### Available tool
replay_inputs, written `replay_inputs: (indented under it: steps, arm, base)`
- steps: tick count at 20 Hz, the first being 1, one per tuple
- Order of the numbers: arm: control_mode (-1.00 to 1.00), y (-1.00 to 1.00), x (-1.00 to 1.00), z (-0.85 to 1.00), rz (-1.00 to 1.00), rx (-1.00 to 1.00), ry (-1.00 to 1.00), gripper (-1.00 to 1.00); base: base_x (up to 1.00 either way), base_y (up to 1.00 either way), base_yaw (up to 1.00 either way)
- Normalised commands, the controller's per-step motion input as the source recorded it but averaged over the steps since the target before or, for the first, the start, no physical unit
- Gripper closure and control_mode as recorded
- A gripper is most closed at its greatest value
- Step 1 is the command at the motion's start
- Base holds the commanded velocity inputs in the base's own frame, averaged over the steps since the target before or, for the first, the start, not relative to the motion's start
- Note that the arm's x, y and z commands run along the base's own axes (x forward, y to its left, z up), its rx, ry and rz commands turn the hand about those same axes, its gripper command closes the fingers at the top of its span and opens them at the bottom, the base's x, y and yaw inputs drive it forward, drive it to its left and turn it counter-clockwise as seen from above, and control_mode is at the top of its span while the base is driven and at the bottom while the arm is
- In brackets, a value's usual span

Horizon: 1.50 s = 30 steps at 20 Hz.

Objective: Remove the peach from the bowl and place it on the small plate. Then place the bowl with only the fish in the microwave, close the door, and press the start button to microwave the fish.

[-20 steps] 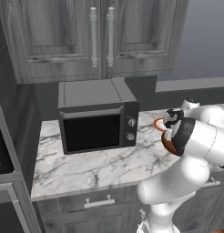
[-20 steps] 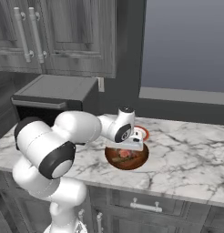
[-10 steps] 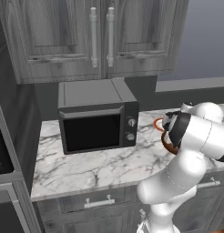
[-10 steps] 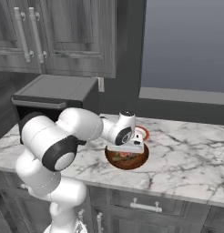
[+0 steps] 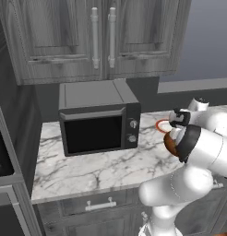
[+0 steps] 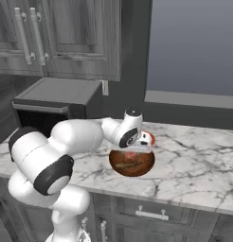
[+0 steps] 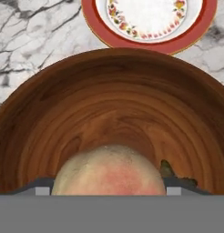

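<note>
While the hand sits low inside the bowl (image 7: 118,104), the jaws (image 7: 108,189) straddle the peach (image 7: 109,170), one tip on each side of it at the bottom of the hand view. Jaws look wide, roughly peach-width; can't tell whether the pads actually press the fruit or stand just off it.

Peach: round, pale yellow with a red blush, faintly fuzzy skin, right between the jaws. Just beside it on the right tip's side, a small dark greenish scrap pokes out, probably the fish (image 7: 170,172), mostly hidden.

Bowl: round, deep, polished brown wood with ring-like grain; it wraps around the jaws on all sides. From the right base view it sits on the surface (image 6: 194,165) under the hand (image 6: 137,139).

Small plate (image 7: 150,20): just beyond the bowl rim ahead of the jaws, round, glossy, red band, white centre with a floral ring.

Surface: white marble with grey veining. Microwave (image 5: 99,117): dark boxy metal, door shut, well off to the side.
</note>
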Motion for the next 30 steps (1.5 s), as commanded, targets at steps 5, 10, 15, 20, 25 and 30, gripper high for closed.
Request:
replay_inputs:
  steps: [5,10,15,20,25,30]
  arm:
    - [-1.0,0.02,0.12,0.38,0.0,0.0,-0.1,1.0]
    - [-1.0,0.0,0.1,0.52,0.0,0.0,-0.03,1.0]
    - [-1.0,0.03,0.27,0.06,0.0,0.0,-0.07,1.0]
    - [-1.0,0.03,0.33,0.0,0.0,0.03,-0.1,1.0]
    - [-1.0,0.0,0.36,0.0,0.0,0.02,-0.01,1.0]
    - [-1.0,0.0,0.5,0.0,0.0,0.01,0.0,1.0]
  base:
    - [0.0,0.0,0.0]
    - [0.0,0.0,0.0]
    - [0.0,0.0,0.0]
    - [0.0,0.0,0.0]
    - [0.0,0.0,0.0]
    - [0.0,0.0,0.0]
